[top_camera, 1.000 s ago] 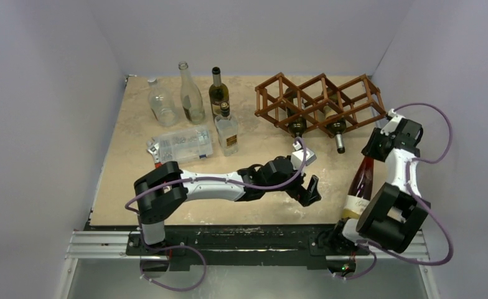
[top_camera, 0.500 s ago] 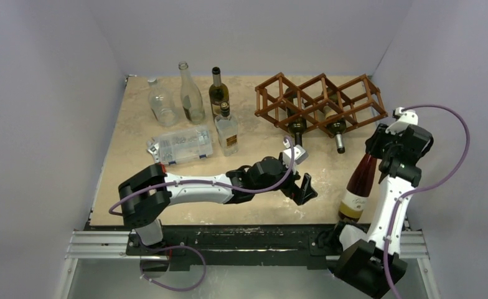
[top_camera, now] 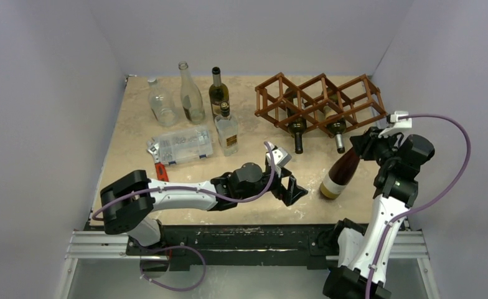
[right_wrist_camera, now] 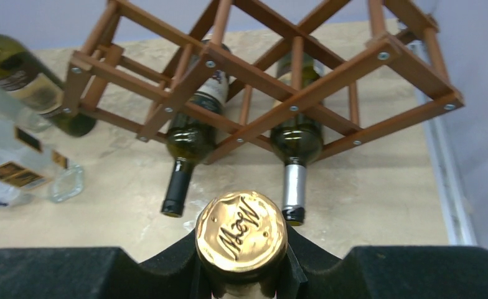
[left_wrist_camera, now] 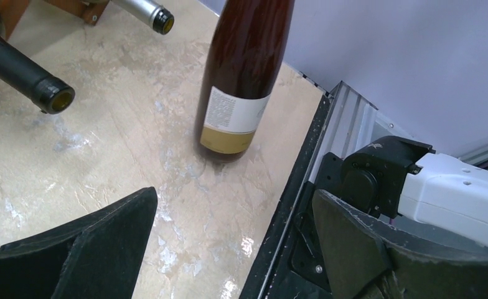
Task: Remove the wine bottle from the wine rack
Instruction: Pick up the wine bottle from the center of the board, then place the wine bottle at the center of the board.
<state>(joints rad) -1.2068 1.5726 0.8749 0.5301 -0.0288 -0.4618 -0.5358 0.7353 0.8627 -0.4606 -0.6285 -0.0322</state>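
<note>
Right gripper [top_camera: 361,144] is clamped shut on the neck of the wine bottle [top_camera: 338,174], just under its gold cap; in the right wrist view the cap sits between the black pads. The bottle is out of the wine rack [top_camera: 300,91], tilted, neck up toward the right arm and base down by the table [top_camera: 136,180] in front of the rack's right end. Can't tell if the base touches. It is dark red glass with a white and gold label. The rack holds two other bottles, necks poking out the front: a dark-necked bottle [top_camera: 298,134] and a silver-foil bottle [top_camera: 339,134]. Left gripper [top_camera: 291,187] is wide open and holds nothing, well above the table just left of the bottle's base. Four upright bottles [top_camera: 190,93] and a clear plastic box [top_camera: 180,146] are at far left.
</note>
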